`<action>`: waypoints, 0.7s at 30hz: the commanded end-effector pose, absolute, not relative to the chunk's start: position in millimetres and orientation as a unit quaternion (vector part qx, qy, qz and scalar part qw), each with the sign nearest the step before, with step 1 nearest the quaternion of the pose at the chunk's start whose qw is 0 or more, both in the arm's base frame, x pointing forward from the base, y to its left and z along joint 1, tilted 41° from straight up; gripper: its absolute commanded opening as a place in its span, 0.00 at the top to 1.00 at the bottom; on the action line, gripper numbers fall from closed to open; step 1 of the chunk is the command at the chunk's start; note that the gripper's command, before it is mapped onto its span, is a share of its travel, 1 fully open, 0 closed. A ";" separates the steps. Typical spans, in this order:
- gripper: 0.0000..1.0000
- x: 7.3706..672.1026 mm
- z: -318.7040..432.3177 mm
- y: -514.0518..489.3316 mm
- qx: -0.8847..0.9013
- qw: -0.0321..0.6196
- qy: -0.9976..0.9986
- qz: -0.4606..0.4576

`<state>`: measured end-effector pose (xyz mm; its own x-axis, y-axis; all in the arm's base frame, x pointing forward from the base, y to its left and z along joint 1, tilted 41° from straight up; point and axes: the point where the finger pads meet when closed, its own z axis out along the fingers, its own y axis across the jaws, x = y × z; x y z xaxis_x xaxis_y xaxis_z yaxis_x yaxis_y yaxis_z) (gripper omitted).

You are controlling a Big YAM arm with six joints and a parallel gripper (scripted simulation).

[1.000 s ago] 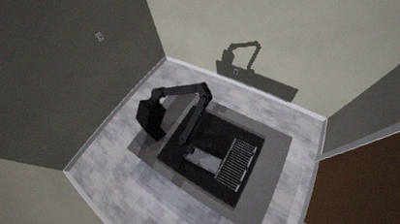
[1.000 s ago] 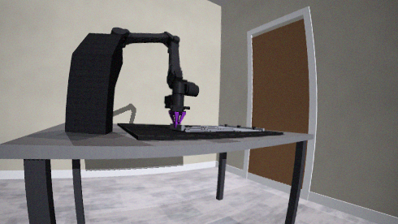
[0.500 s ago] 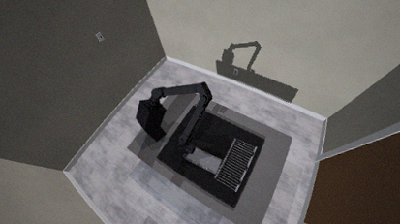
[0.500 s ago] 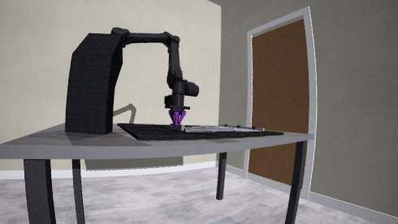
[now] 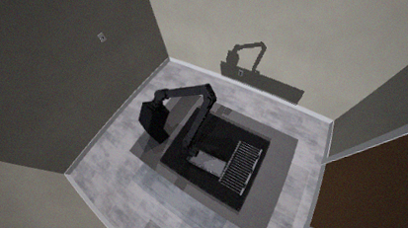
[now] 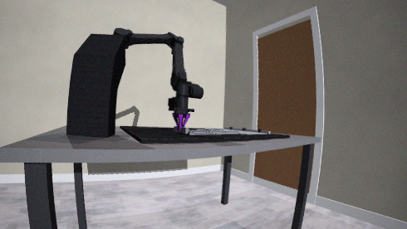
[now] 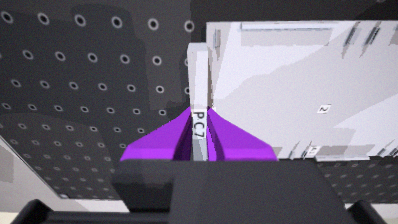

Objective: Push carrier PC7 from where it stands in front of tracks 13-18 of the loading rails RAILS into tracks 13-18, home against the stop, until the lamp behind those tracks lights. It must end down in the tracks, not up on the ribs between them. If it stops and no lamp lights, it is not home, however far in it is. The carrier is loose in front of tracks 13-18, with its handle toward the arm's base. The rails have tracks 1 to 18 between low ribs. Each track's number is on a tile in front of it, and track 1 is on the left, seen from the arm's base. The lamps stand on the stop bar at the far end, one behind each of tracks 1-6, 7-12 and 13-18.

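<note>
A grey-floored room with beige and grey walls and a brown door (image 6: pixel 286 104); a grey table (image 6: pixel 232 146) carries a black perforated board (image 7: pixel 75 90), the landmark for what follows. At the board's near end stands the arm's black pedestal (image 6: pixel 93 87). At its far end lie the rails (image 5: pixel 240 167), pale ribs running lengthwise. Carrier PC7 (image 7: pixel 280 85), a pale flat plate, lies on the board between pedestal and rails, just before the rails; whether it has entered the tracks cannot be told. The gripper (image 7: pixel 199 131), purple-fingered, points down over the board's near part, nearly closed and clamped on the carrier's upright handle (image 7: pixel 199 75), which bears the label "PC7". Only the wrist view shows this label, the grip and a small number tile (image 7: pixel 324 108) on the plate; only the top view shows the rails' ribs; the exterior view alone shows the table legs. No view resolves the lamps.
</note>
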<state>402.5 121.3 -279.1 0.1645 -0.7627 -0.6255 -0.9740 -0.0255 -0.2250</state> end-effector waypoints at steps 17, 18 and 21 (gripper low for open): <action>1.00 397.8 -288.8 104.2 -0.668 0.298 0.658 0.179; 1.00 398.8 -288.7 104.2 -0.668 0.298 0.658 0.179; 1.00 401.9 -288.1 104.1 -0.668 0.298 0.658 0.179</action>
